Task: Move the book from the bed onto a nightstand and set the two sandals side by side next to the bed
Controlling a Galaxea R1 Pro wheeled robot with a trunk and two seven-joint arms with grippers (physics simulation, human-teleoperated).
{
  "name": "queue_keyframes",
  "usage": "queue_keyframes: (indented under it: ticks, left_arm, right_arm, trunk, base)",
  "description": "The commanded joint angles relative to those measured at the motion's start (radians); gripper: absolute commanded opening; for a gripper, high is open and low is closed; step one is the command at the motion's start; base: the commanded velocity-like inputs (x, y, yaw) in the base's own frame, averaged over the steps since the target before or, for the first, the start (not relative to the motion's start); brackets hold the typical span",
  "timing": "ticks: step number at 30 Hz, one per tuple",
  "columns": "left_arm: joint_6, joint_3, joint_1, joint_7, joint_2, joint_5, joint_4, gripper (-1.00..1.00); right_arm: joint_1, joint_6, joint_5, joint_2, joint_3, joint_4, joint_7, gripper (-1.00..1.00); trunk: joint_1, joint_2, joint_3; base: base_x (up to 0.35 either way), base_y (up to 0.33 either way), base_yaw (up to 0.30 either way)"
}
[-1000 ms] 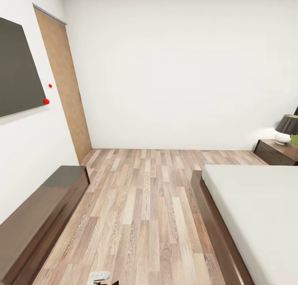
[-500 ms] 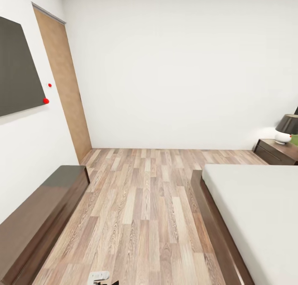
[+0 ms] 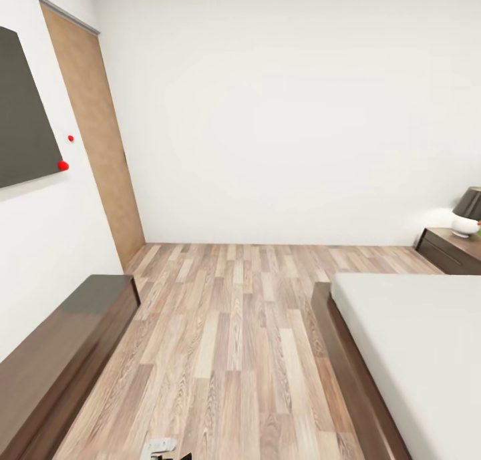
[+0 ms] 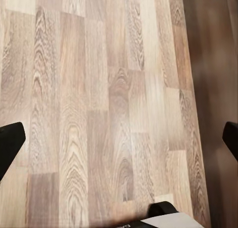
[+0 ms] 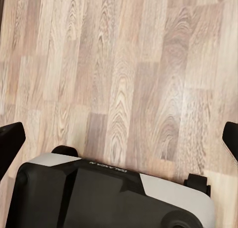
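Note:
The bed (image 3: 413, 353), with a bare pale mattress on a dark wood frame, fills the right of the head view. One nightstand (image 3: 455, 252) stands past its far corner against the back wall. The book and the sandals are out of view. In the left wrist view my left gripper (image 4: 119, 138) hangs open over the plank floor, its black fingertips (image 4: 10, 141) spread wide with nothing between them. My right gripper (image 5: 119, 138) is open in the same way above the floor in the right wrist view.
A long low dark-wood cabinet (image 3: 63, 350) runs along the left wall under a dark wall panel (image 3: 20, 113). A wooden door (image 3: 100, 139) is in the far left corner. A dark-shaded lamp (image 3: 467, 211) sits on the nightstand. Bare plank floor (image 3: 227, 326) lies between cabinet and bed. My base (image 5: 99, 193) is below the right gripper.
The whole picture has shifted: the camera has moved, so the door and wall panel sit further left and the nightstand further right. Nothing in the room has moved.

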Motion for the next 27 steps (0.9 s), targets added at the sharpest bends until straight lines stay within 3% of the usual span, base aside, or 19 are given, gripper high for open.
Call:
queue_keyframes:
  ticks: [1,27]
  left_arm:
    - [-0.003,0.005,-0.001,-0.004,0.000,-0.003,0.001,1.00]
    - [-0.003,0.005,-0.001,-0.004,0.000,-0.003,0.001,1.00]
  right_arm:
    - [-0.002,-0.005,-0.007,0.000,0.002,0.005,0.005,1.00]
    - [-0.002,-0.005,-0.007,0.000,0.002,0.005,0.005,1.00]
  trunk:
    - [0.001,-0.002,-0.002]
    - [0.001,-0.002,-0.002]
  base:
    - [0.332,0.000,0.000]
    - [0.333,0.000,0.000]
